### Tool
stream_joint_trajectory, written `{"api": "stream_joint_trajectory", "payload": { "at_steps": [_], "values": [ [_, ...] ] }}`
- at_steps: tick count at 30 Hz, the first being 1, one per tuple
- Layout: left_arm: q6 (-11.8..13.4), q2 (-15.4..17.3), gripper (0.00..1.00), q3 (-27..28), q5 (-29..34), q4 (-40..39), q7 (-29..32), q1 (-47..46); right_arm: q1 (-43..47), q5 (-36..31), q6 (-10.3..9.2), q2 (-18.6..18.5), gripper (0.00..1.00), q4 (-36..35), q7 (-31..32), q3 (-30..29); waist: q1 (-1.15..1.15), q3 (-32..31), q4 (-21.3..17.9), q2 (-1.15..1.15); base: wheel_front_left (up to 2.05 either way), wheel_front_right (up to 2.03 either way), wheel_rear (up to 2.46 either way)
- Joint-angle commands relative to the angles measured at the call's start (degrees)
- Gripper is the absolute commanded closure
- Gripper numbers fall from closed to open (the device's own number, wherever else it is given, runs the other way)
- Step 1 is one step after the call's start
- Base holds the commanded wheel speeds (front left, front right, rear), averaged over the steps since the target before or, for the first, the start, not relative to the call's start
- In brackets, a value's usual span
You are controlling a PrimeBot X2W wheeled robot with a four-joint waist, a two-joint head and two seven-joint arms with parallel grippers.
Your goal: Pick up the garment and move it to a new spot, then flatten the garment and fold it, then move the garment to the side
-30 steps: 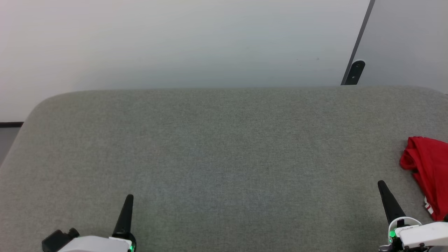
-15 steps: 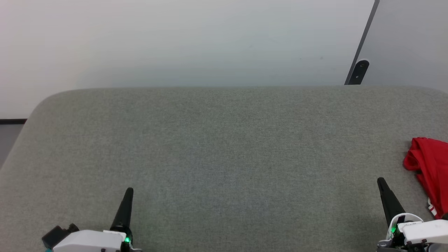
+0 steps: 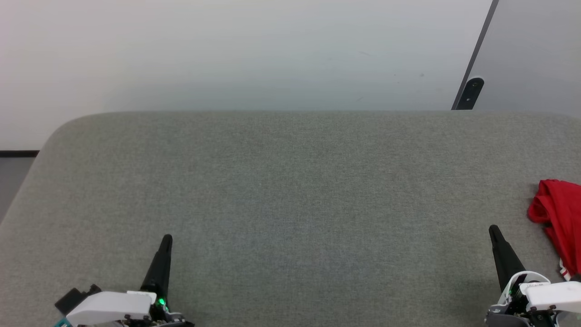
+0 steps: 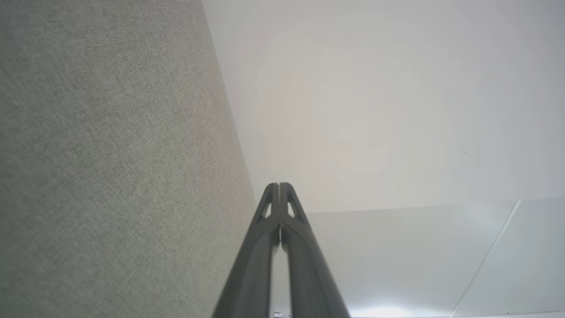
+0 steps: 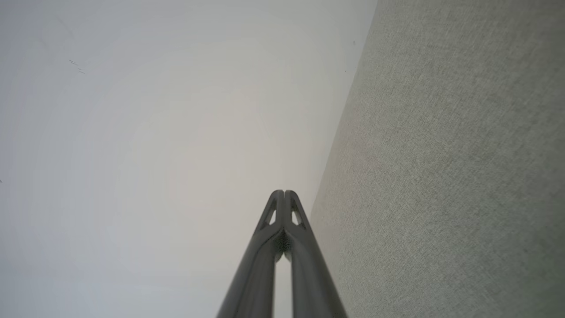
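The garment (image 3: 562,218) is a bunched red cloth with a bit of white trim, lying at the right edge of the head view on the grey padded surface (image 3: 290,190). My right gripper (image 3: 493,229) is shut and empty, low at the right, a short way left of the garment and apart from it. Low at the left, my left gripper (image 3: 167,239) is shut and empty too. Each wrist view shows its own fingers pressed together: the left gripper (image 4: 279,185) and the right gripper (image 5: 284,192), with grey fabric beside them and a pale wall beyond.
The grey surface has rounded far corners and ends at a white wall (image 3: 227,54). A dark bracket (image 3: 470,93) sits at a panel seam at the far right. A strip of floor (image 3: 11,177) shows past the surface's left edge.
The head view has shifted, so the scene slides right and the garment sits nearer the frame edge. Both grippers show a little higher in the picture and stay shut.
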Motion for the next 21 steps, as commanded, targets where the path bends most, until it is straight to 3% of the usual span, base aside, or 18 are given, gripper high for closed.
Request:
{"api": "stream_joint_trajectory", "payload": {
  "at_steps": [1, 21],
  "values": [
    [-0.65, -0.09, 1.0, 0.3, -1.4, 0.25, 0.37, -1.03, -0.96, 1.29, -0.01, 0.14, 1.0, 0.18, 0.12, -0.23, 0.0, 0.03, 0.08, 0.0, 0.0, 0.0, 0.0],
    [-1.53, -0.55, 1.0, 1.38, -6.99, 1.84, 2.17, -2.87, -1.93, 6.2, -0.02, 0.8, 1.0, 1.55, 0.17, -0.53, 0.0, 0.3, 0.81, 0.0, 0.0, 0.0, 0.0]
  ]
}}
